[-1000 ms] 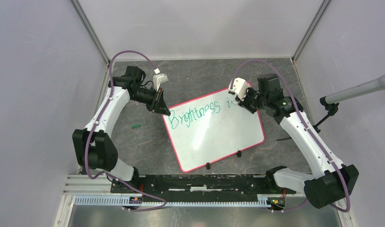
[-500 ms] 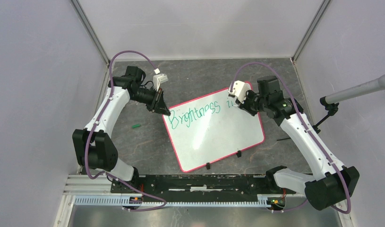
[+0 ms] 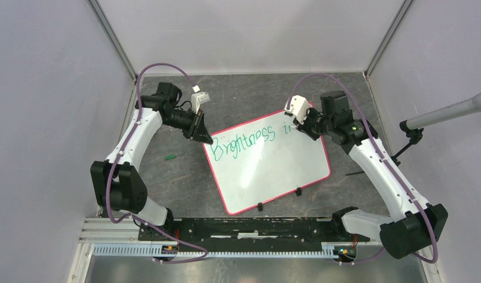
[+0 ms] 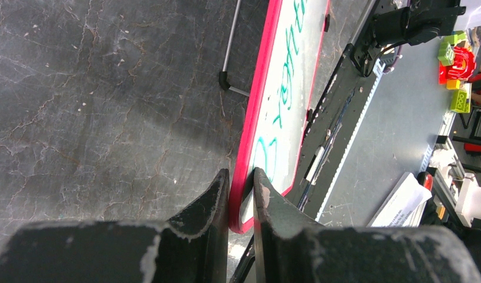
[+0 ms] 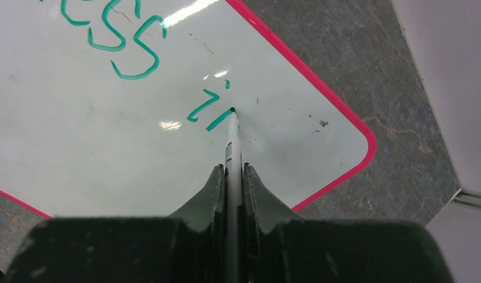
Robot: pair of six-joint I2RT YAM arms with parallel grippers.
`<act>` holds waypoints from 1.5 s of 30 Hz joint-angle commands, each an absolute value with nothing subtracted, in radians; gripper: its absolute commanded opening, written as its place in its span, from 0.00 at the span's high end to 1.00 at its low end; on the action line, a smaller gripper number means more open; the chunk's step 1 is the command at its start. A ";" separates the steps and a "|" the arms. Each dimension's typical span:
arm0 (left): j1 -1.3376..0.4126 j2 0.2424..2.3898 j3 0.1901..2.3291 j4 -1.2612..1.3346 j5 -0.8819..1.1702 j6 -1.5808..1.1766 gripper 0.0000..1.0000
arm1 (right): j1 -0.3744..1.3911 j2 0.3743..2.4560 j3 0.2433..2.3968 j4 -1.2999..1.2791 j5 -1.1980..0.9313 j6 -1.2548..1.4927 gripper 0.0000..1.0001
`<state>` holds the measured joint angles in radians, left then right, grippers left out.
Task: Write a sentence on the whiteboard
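Grey table (image 3: 167, 177): left gripper (image 4: 241, 184) pinches the whiteboard (image 3: 267, 168) rim, right gripper (image 5: 233, 177) clamps a marker (image 5: 232, 138) mid-"in" (next, I'd guess, finish that n).

bright, even light from overhead, shadows faint. white glare streaks run across the glossy whiteboard (image 5: 108, 153). in both wrist views my own near fingers (image 4: 208, 203) are dark and soft-focused.

Left hand (image 3: 206, 140) and right hand (image 3: 299, 125) block whiteboard's (image 3: 273, 168) far corners; near half open.
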<state>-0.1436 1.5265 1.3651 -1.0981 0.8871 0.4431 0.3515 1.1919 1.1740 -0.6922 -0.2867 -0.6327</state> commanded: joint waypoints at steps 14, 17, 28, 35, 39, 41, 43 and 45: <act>-0.159 1.544 1.362 -1.109 0.803 0.497 0.98 | 0.351 1.191 1.195 -0.639 -0.159 -0.653 1.00; -0.158 1.545 1.365 -1.109 0.804 0.498 0.98 | 0.351 1.178 1.184 -0.653 -0.164 -0.655 1.00; -0.160 1.545 1.362 -1.109 0.807 0.496 0.98 | 0.353 1.151 1.130 -0.762 -0.230 -0.719 1.00; -0.161 1.542 1.365 -1.110 0.812 0.493 0.97 | 0.355 1.151 1.173 -0.799 -0.253 -0.723 1.00; -0.161 1.523 1.365 -1.088 0.810 0.468 0.83 | 0.362 1.156 1.248 -0.830 -0.302 -0.720 1.00; -0.160 1.520 1.369 -1.087 0.814 0.456 0.70 | 0.369 1.159 1.278 -0.848 -0.334 -0.721 1.00; -0.160 1.515 1.371 -1.089 0.822 0.444 0.58 | 0.382 1.163 1.298 -0.861 -0.370 -0.714 1.00; -0.158 1.506 1.376 -1.087 0.830 0.434 0.48 | 0.399 1.162 1.301 -0.859 -0.401 -0.701 1.00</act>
<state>-0.1486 1.5261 1.3647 -1.1000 0.8677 0.4400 0.3710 1.1622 1.2430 -0.8478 -0.3073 -0.7124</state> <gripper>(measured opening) 0.434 0.145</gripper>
